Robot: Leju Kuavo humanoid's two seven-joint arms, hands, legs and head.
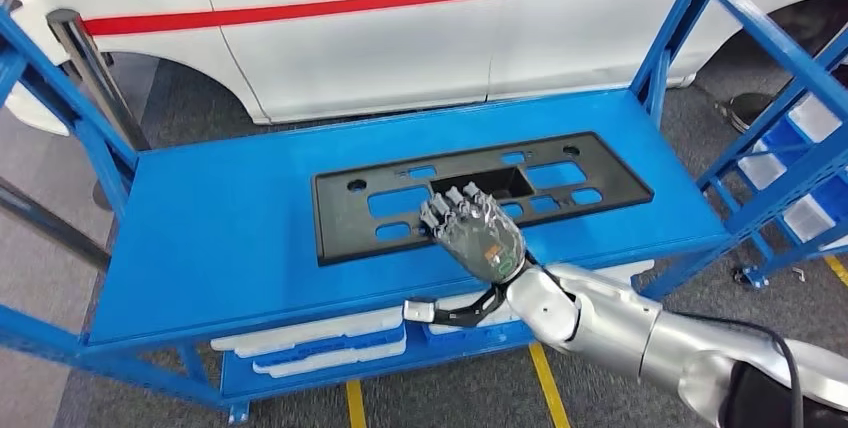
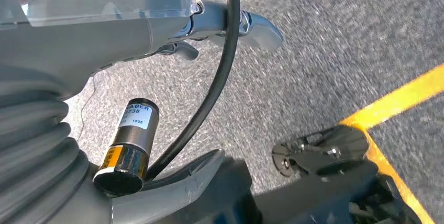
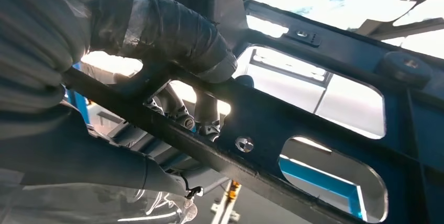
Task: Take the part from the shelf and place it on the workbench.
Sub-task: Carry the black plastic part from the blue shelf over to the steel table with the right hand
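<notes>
Black part (image 1: 480, 198) held above the blue shelf (image 1: 220, 228).
A flat, oblong black frame with rectangular cut-outs and round holes is held above the shelf top; the right hand (image 1: 475, 231) clasps its near edge, thumb (image 3: 173, 30) against it.

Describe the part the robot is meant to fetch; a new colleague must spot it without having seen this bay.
In front of the white car stands a blue shelf; the part is held above its top deck. It is a flat black rectangular panel pierced by several cut-outs, with the right hand gripping its near edge. The white trays sit on the tier below.
</notes>
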